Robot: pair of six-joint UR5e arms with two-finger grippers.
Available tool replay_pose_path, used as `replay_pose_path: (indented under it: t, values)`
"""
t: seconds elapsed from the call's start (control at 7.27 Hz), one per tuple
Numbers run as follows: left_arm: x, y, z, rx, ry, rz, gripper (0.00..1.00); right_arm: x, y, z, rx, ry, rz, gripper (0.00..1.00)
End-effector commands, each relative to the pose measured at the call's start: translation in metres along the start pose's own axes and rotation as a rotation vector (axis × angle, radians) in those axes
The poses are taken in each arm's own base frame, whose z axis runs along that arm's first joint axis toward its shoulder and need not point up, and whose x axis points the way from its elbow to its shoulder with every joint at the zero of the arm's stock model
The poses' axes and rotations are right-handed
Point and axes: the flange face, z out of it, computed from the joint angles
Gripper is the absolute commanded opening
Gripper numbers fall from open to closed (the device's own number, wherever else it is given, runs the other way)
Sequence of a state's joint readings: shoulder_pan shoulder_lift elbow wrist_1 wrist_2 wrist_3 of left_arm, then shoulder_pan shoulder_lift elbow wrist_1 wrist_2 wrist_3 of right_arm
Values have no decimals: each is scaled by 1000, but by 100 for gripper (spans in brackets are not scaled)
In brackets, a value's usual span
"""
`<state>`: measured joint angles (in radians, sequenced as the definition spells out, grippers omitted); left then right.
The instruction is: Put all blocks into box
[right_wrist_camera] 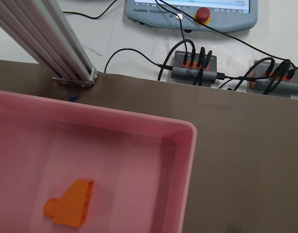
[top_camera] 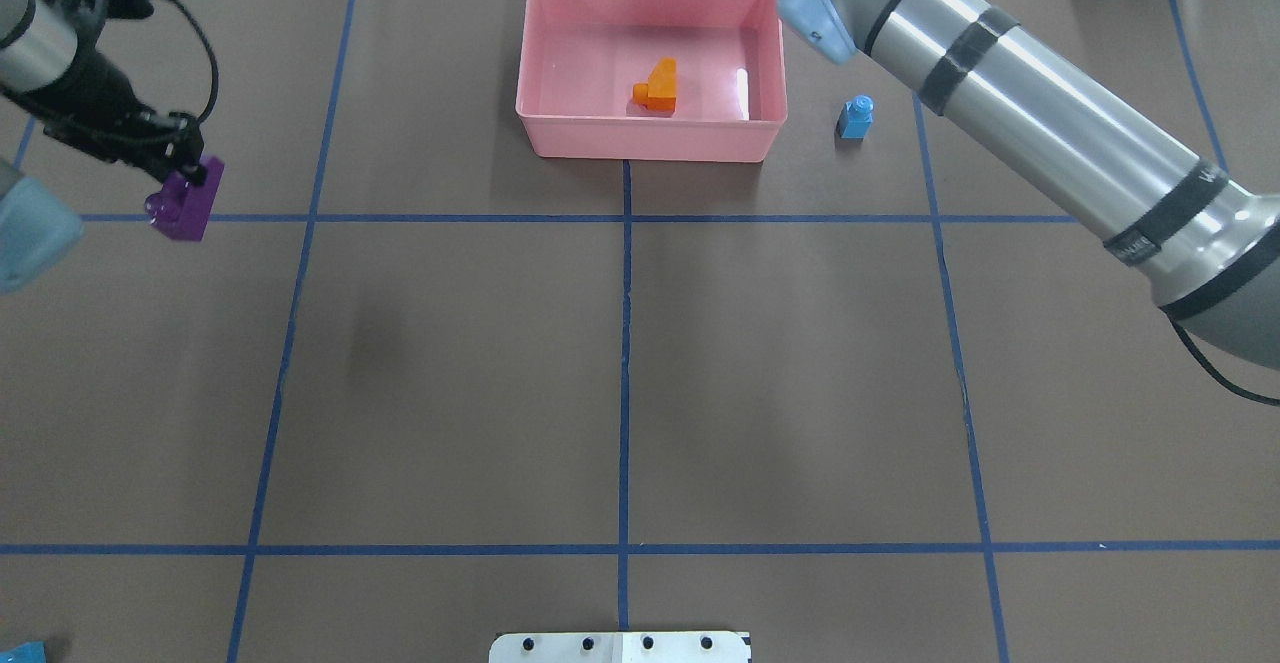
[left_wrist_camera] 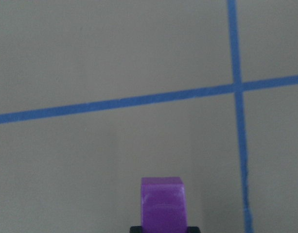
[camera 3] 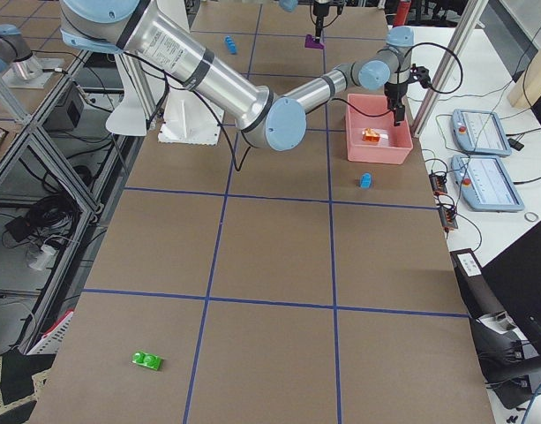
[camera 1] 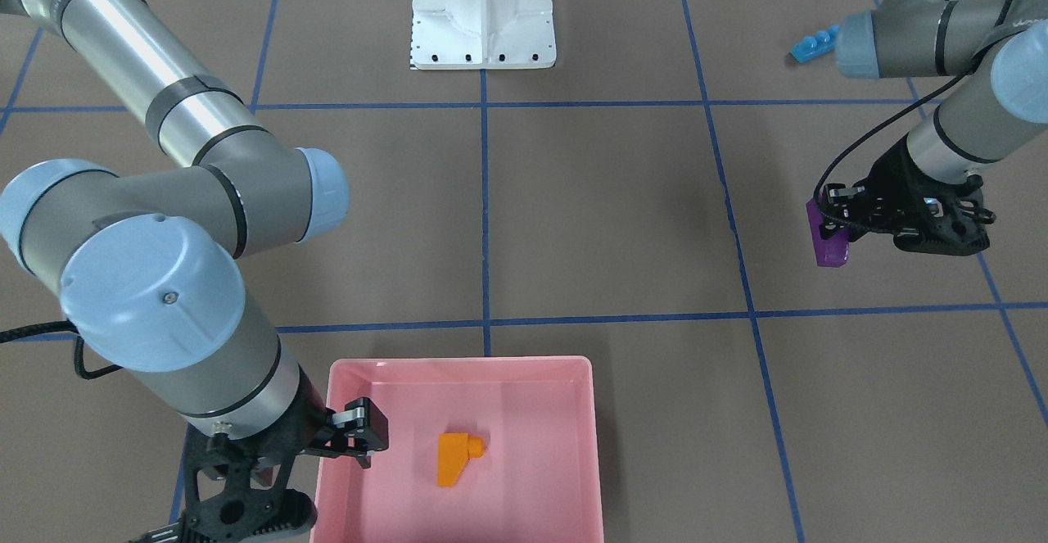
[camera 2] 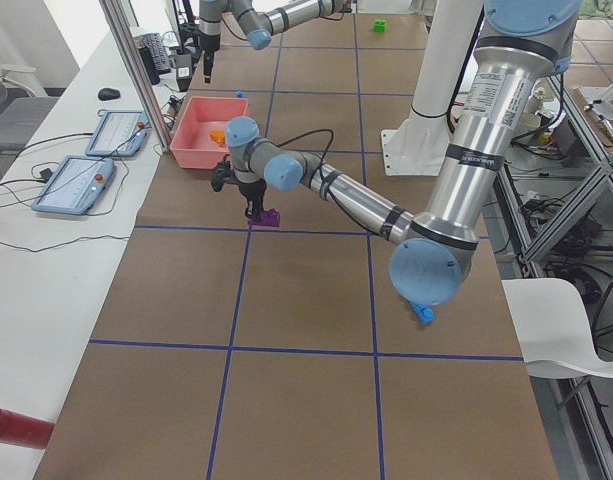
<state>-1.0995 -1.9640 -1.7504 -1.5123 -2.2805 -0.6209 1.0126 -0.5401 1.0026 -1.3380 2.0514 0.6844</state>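
Left end effector (camera 1: 832, 230) is gripping purple brick (top_camera: 183, 205) over open surface (camera 1: 614, 215); right end effector (camera 1: 364, 438), open and empty, is hovering at box (camera 1: 458, 360) edge.

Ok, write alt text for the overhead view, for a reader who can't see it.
The left gripper grips a purple brick at the left edge of a brown, blue-taped table. At top centre a pink box holds an orange brick; a small blue brick stands just right of it, near the right arm.

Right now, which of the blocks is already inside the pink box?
The orange sloped block, alone on the box floor. The purple block is in the left gripper; the small blue block sits on the table outside the box.
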Motion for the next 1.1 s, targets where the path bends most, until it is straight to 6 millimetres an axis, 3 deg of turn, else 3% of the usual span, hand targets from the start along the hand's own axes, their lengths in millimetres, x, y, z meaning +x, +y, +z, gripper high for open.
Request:
replay_pose_path:
  t: [0.0,0.14,0.28,0.41,0.69,0.96]
  values:
    - [90,-75,-84,80,37,-109,0,59,34,39,-5,10,-53,100]
    - [131,-114,-100,86,50,-151,0,84,50,60,19,-9,-71,100]
    - [158,-140,-110,103,69,-164,0,98,65,77,29,-18,-86,100]
    - [172,-163,-108,145,114,-198,0,102,79,93,21,-9,-95,100]
    - [192,-209,-96,177,150,-216,0,91,95,115,20,24,-109,100]
    - [216,-232,-100,183,150,-213,0,89,104,130,1,40,-112,100]
